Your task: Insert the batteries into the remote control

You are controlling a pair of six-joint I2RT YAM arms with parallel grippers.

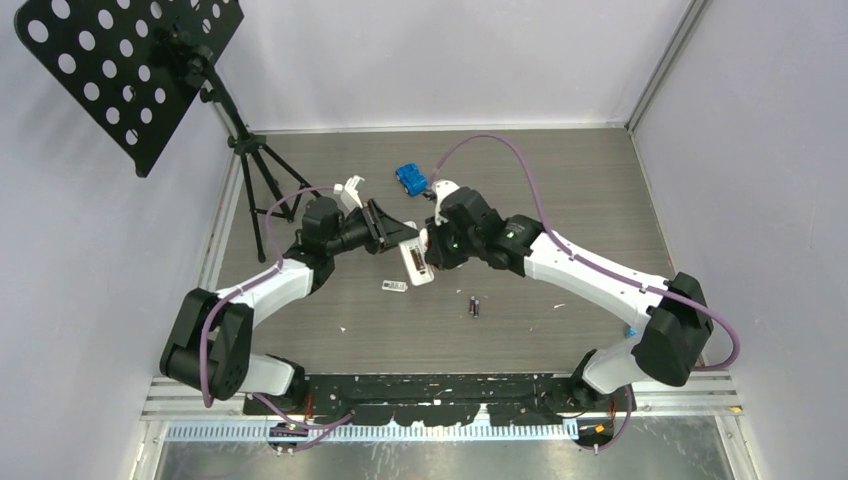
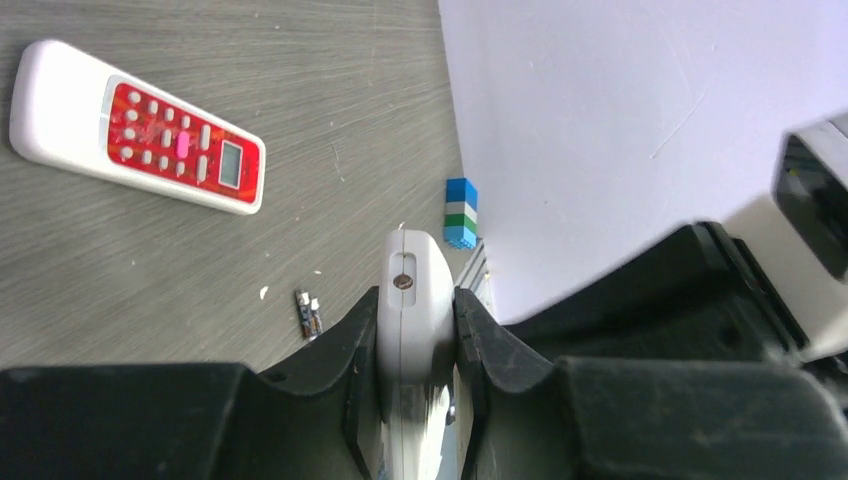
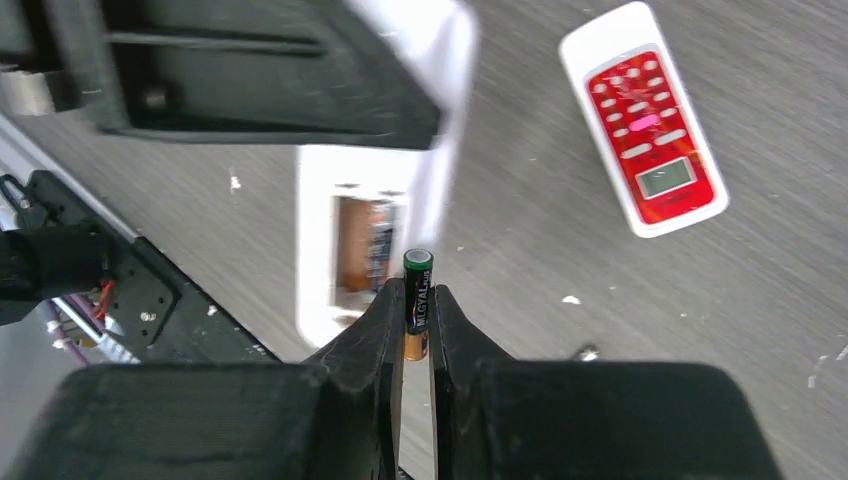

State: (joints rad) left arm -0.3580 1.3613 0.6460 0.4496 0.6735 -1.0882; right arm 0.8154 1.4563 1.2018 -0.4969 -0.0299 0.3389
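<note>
My left gripper [image 1: 392, 230] [image 2: 418, 325] is shut on a white remote [image 1: 416, 262] [image 2: 408, 290] and holds it edge-on above the table. In the right wrist view the remote [image 3: 320, 260] shows an open battery compartment [image 3: 365, 245] with what looks like one battery inside. My right gripper [image 1: 432, 246] [image 3: 417, 305] is shut on a dark battery with a green tip [image 3: 418, 280], upright, just right of the compartment. Two more batteries [image 1: 474, 306] [image 2: 308, 313] lie side by side on the table. A second, red-faced remote [image 1: 394, 286] [image 2: 140, 140] [image 3: 645, 130] lies flat on the table.
A stack of blue, white and green blocks [image 1: 411, 179] [image 2: 461, 212] stands by the right wall. A black perforated music stand [image 1: 130, 70] on a tripod [image 1: 255, 170] stands at the far left. Walls close the table on three sides.
</note>
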